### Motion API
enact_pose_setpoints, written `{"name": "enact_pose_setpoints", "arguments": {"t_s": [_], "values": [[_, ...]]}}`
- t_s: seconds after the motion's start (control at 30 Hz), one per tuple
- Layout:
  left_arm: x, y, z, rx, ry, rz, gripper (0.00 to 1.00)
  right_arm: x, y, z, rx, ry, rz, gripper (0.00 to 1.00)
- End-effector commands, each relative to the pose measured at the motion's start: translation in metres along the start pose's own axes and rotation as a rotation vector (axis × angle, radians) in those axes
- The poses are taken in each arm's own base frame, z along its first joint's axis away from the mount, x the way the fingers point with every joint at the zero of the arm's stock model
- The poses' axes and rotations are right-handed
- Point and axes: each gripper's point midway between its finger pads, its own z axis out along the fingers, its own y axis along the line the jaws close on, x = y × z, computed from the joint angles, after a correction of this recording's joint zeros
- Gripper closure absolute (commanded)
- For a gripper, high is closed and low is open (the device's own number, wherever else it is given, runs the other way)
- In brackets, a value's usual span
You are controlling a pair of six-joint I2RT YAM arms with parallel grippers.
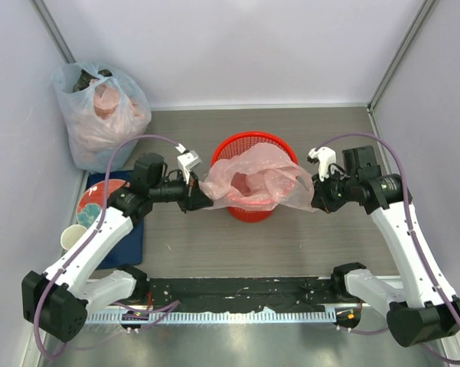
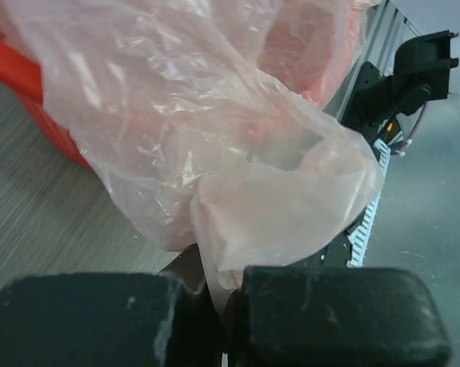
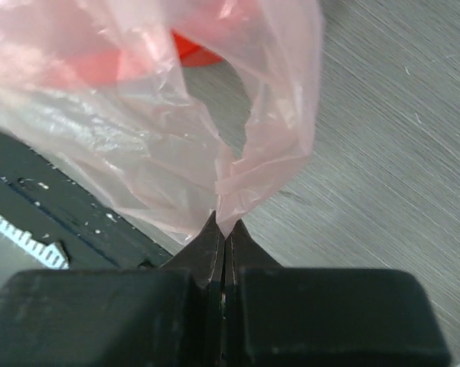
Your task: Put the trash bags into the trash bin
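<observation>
item 1, trash bag (image 1: 254, 182): thin pale-pink film, translucent and crinkled. it lies draped over the mouth of the trash bin (image 1: 249, 138) at the centre of the desk (image 1: 314, 245). its middle sags into the opening and its edges spill past the rim at 9, 6 and 3 o'clock.

item 2, left hand (image 1: 202, 196): at the bin's 9 o'clock, fingers pressed together on a bunched fold of the bag's edge. my left wrist view shows film squeezed up between them.

item 3, right hand (image 1: 314, 196): at the bin's 3 o'clock, fingers fully together, nipping a thin tip of film.

handling, my judgement: next to weightless, limp, slippery, easy to tear. it cannot be pushed, only pulled or lowered, and it may billow back out. the best hold is a gathered fold at the edge, several layers thick, as on the left. the right's pinch looks slight and could slip.

not made out: the loop handles, lost in the folds; how deep the bag sags inside; much of the bin's near wall, veiled by film. both wrist views are close and partly blurred.

also present: a bigger clear bag (image 1: 99, 115) at 10 o'clock and a patterned plate (image 1: 99, 200) at 9 o'clock.
</observation>
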Motion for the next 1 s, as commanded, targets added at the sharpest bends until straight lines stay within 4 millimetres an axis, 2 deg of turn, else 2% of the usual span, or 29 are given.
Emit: {"name": "enact_pose_setpoints", "arguments": {"t_s": [0.0,0.13,0.2,0.27,0.3,0.33,0.37,0.4,0.43,0.47,0.5,0.53,0.6,0.7,0.8,0.97], "values": [[-0.008,0.014,-0.003,-0.011,-0.028,-0.016,1.0,-0.018,-0.033,0.013,0.081,-0.033,-0.049,0.99],[-0.024,0.024,-0.006,-0.018,-0.085,-0.04,1.0,-0.036,-0.05,0.018,0.103,-0.066,-0.016,0.99],[-0.028,0.024,-0.005,0.009,-0.095,-0.066,0.95,-0.042,-0.054,0.023,0.094,-0.075,-0.006,0.99],[-0.029,0.023,-0.006,0.014,-0.078,-0.082,0.77,-0.047,-0.054,0.026,0.071,-0.089,0.008,0.99],[-0.024,0.024,-0.009,0.007,-0.055,-0.09,0.69,-0.048,-0.053,0.028,0.059,-0.088,0.012,0.96],[-0.028,0.026,-0.012,-0.01,-0.06,-0.083,0.56,-0.049,-0.053,0.027,0.055,-0.093,0.014,0.91],[-0.031,0.032,-0.019,-0.041,-0.073,-0.086,0.52,-0.051,-0.052,0.027,0.048,-0.097,0.014,0.89],[-0.034,0.028,-0.028,-0.049,-0.089,-0.071,0.48,-0.052,-0.049,0.026,0.036,-0.105,0.011,0.84],[-0.038,0.029,-0.035,-0.06,-0.098,-0.016,0.39,-0.054,-0.048,0.023,0.034,-0.116,0.003,0.8],[-0.04,0.029,-0.042,-0.081,-0.1,0.022,0.37,-0.054,-0.047,0.022,0.03,-0.12,-0.001,0.76],[-0.034,0.028,-0.049,-0.112,-0.075,0.01,0.35,-0.054,-0.046,0.02,0.031,-0.125,-0.004,0.63],[-0.039,0.032,-0.059,-0.184,-0.081,0.088,0.32,-0.055,-0.046,0.016,0.039,-0.131,-0.009,0.57],[-0.029,0.031,-0.071,-0.224,-0.046,0.094,0.3,-0.053,-0.046,0.012,0.051,-0.121,-0.014,0.47],[-0.026,0.028,-0.086,-0.277,-0.023,0.153,0.27,-0.047,-0.048,0.005,0.068,-0.105,-0.027,0.36],[-0.035,0.022,-0.095,-0.289,-0.037,0.211,0.2,-0.049,-0.044,-0.008,0.068,-0.121,-0.04,0.3],[-0.074,0.014,-0.103,-0.284,-0.09,0.312,0.08,-0.066,-0.038,-0.033,0.081,-0.171,-0.087,0.27]]}}
